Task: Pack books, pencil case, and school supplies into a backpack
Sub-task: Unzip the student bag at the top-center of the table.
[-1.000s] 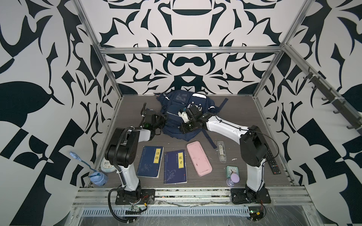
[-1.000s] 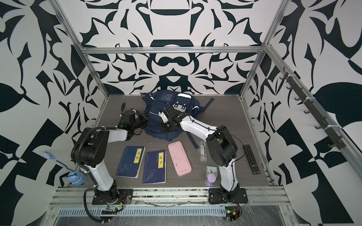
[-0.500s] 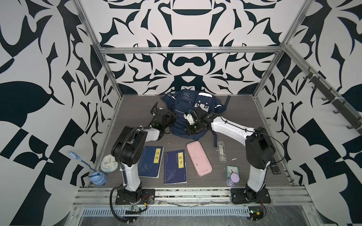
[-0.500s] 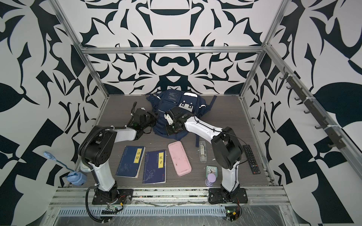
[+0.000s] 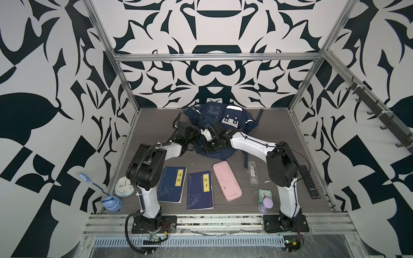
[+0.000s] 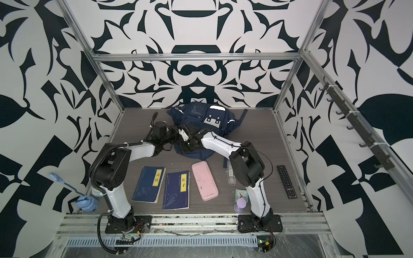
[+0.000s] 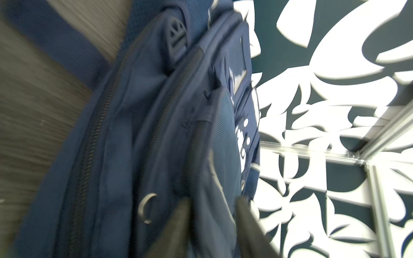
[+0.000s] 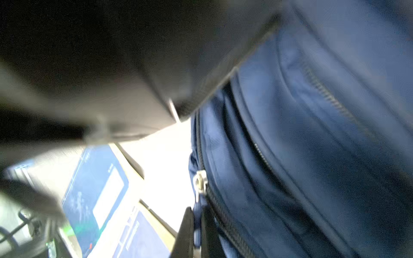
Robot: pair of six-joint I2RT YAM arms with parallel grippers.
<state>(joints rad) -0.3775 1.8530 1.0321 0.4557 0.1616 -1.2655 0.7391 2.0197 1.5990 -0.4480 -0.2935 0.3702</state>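
The navy backpack (image 5: pixel 225 118) lies at the back of the table, its lower edge between both arms. My left gripper (image 7: pixel 212 214) is at its left side (image 5: pixel 196 134), its jaws apart with a fold of backpack fabric between the fingers (image 7: pixel 178 223). My right gripper (image 8: pixel 196 225) is shut on the blue pull of the backpack's zipper, just below the metal slider (image 8: pixel 200 181). Two navy books (image 5: pixel 171 184) (image 5: pixel 200 189) lie flat at the front. To their right is the pink pencil case (image 5: pixel 226 180). The clear packet of school supplies (image 5: pixel 252 173) lies by the right arm.
A black remote (image 5: pixel 309 182) lies at the right edge. A mint-green clock (image 5: pixel 264 194) and a purple hourglass-shaped thing (image 5: pixel 267 204) stand by the right arm's base. A white round clock (image 5: pixel 124 186) and a blue fan (image 5: pixel 111 202) sit at the front left.
Both arms have moved toward each other along the backpack's lower edge. My left gripper's jaws, shut before, have parted. The right gripper has stayed shut.
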